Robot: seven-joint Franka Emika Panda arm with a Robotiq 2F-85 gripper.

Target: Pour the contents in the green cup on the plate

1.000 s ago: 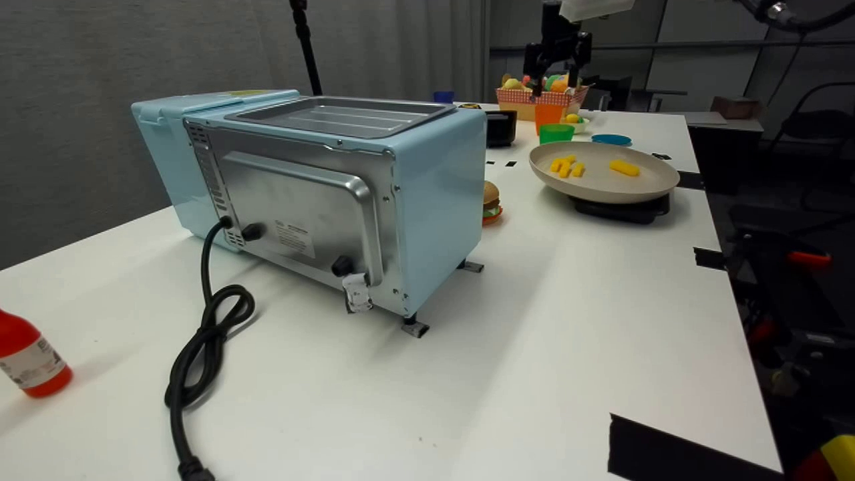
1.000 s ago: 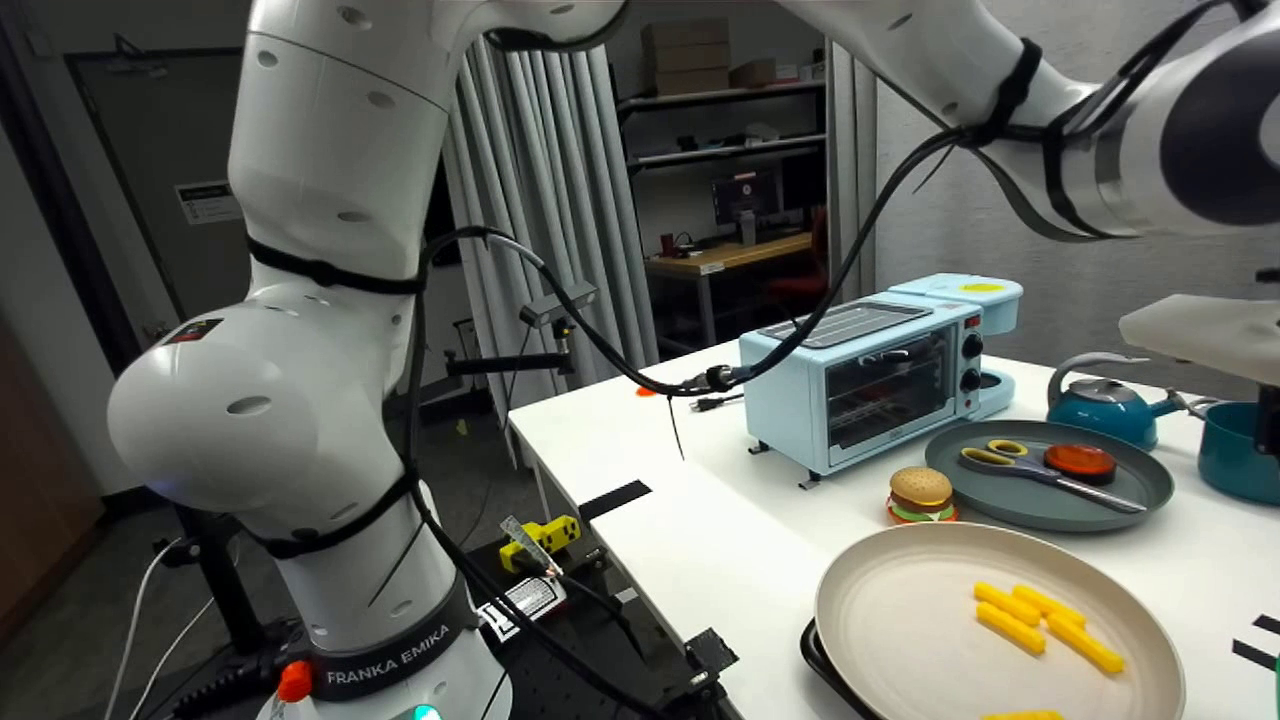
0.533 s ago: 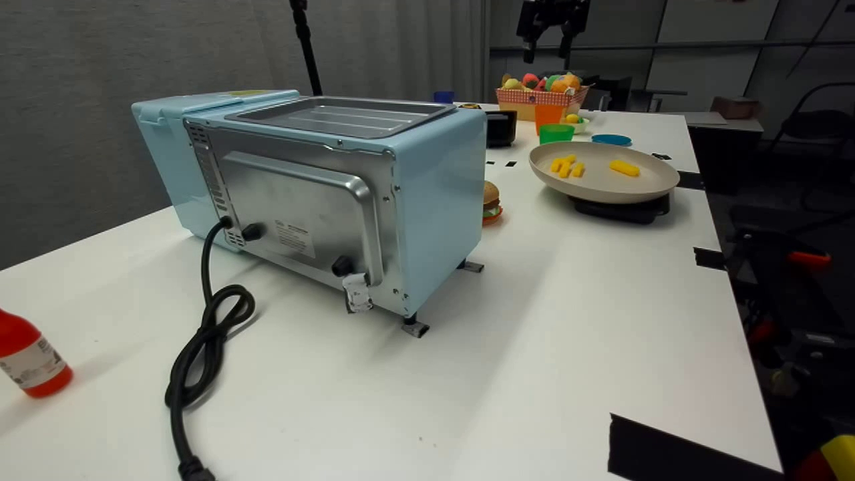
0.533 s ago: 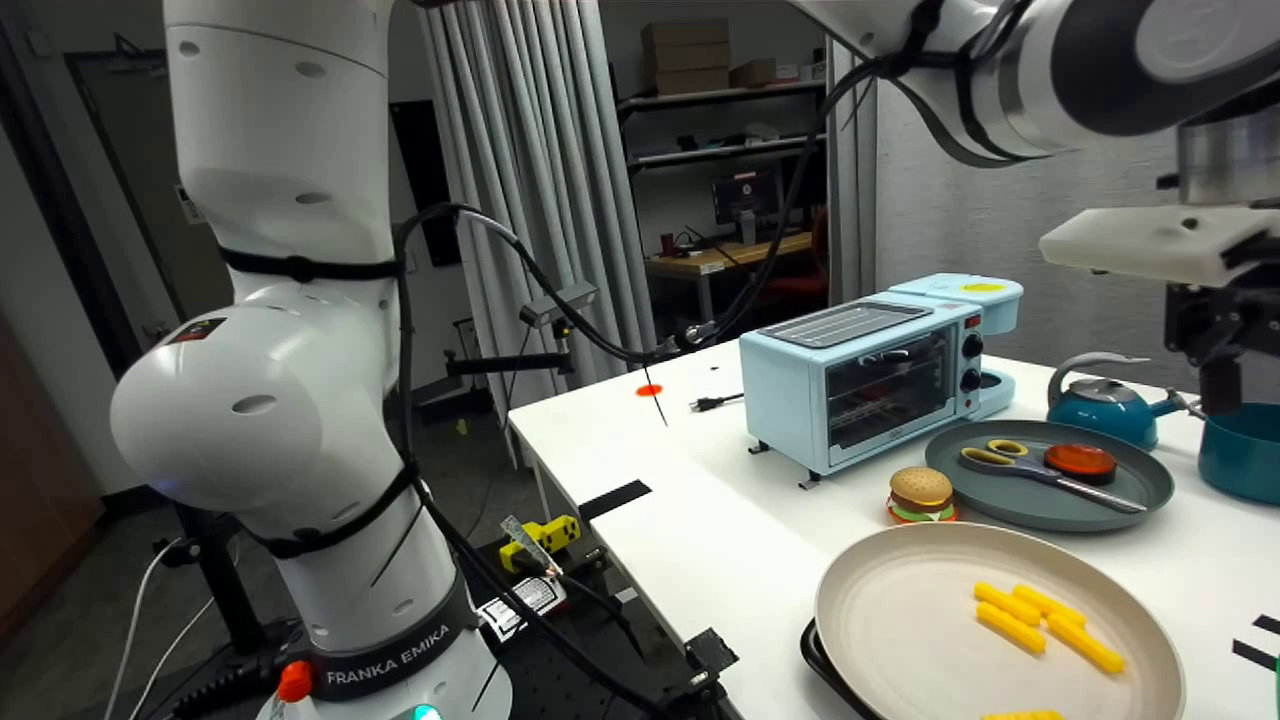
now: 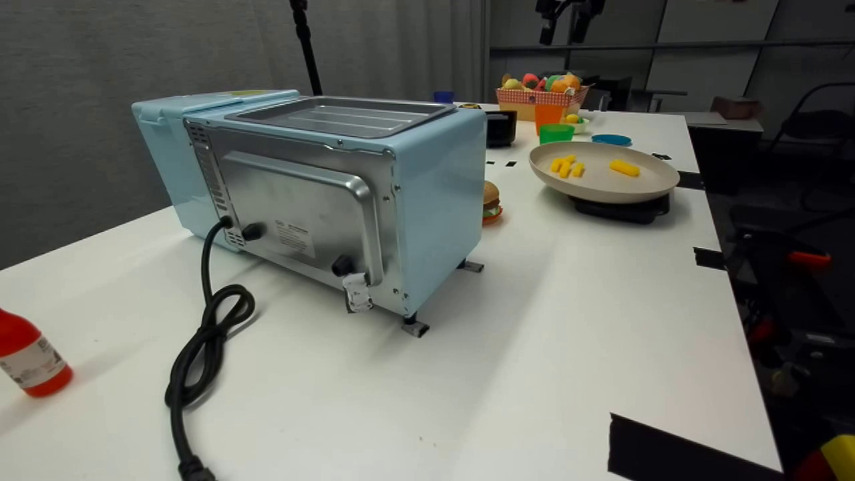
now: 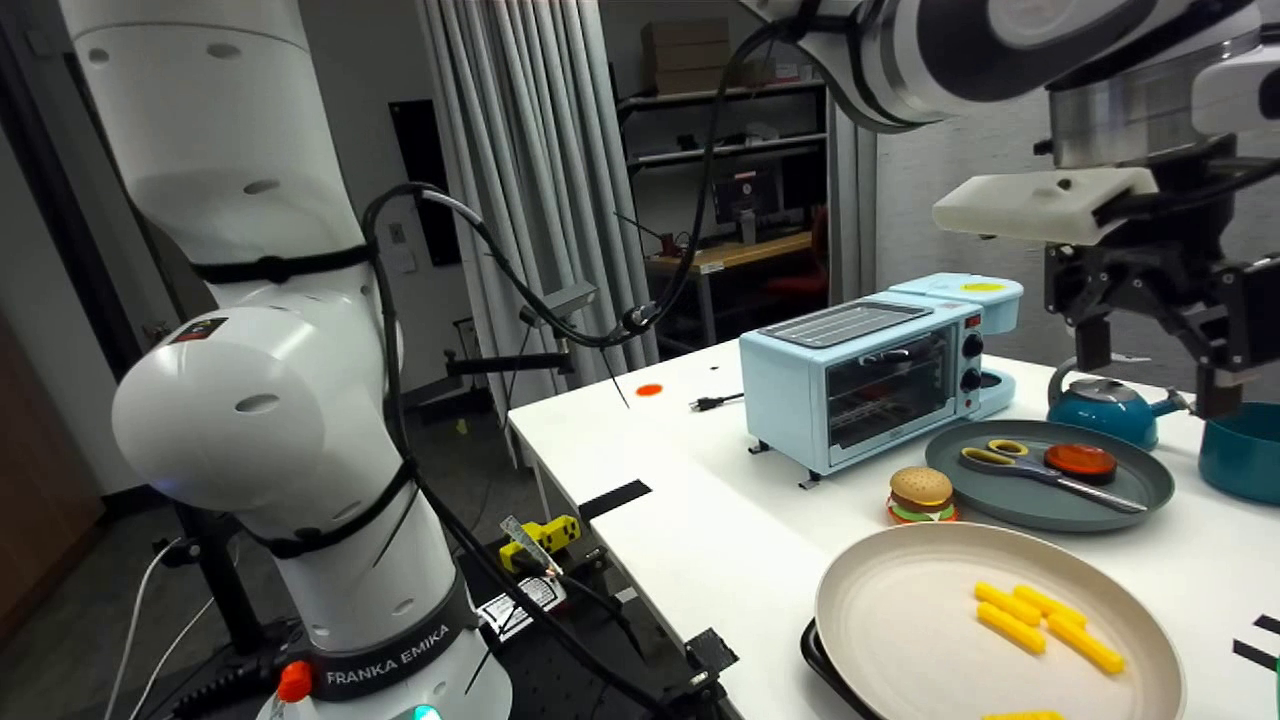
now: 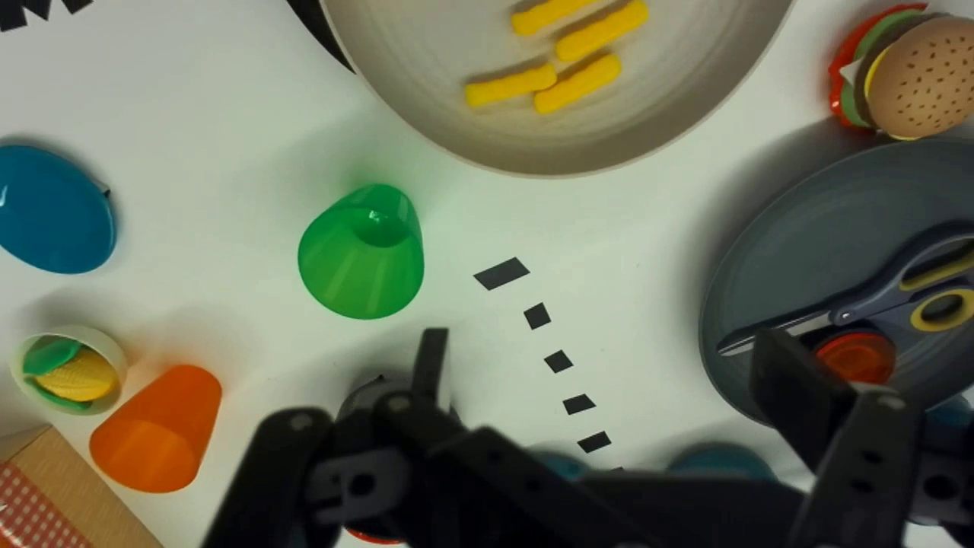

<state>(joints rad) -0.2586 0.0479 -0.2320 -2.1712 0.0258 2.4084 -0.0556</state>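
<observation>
The green cup point(image 7: 361, 266) stands on the table beside the plate in the wrist view. It also shows in an exterior view point(image 5: 556, 133), upright, and I see no yellow pieces in it. The beige-grey plate point(image 7: 426, 68) shows in both exterior views point(image 5: 594, 190) point(image 6: 910, 620). Several yellow pieces point(image 7: 578, 84) lie on it, also in both exterior views point(image 5: 624, 168) point(image 6: 1010, 628). My gripper point(image 7: 605, 346) is open with nothing between its fingers. It is high above the table in both exterior views point(image 5: 564, 33) point(image 6: 1155, 375), apart from cup and plate.
The orange cup point(image 7: 156, 430), blue dish point(image 7: 53, 213) and small bowl point(image 7: 110, 354) stand near the green cup. A grey plate point(image 7: 749, 281) holds scissors. A toy burger point(image 7: 921, 76), toaster oven point(image 6: 880, 390), kettle point(image 6: 1105, 412), teal pot point(image 6: 1240, 455) and fruit basket point(image 5: 518, 105) stand around.
My open gripper has risen from in front of the fruit basket, and the arm has drawn back toward its base. The cup, the plate and the yellow pieces have not moved.
</observation>
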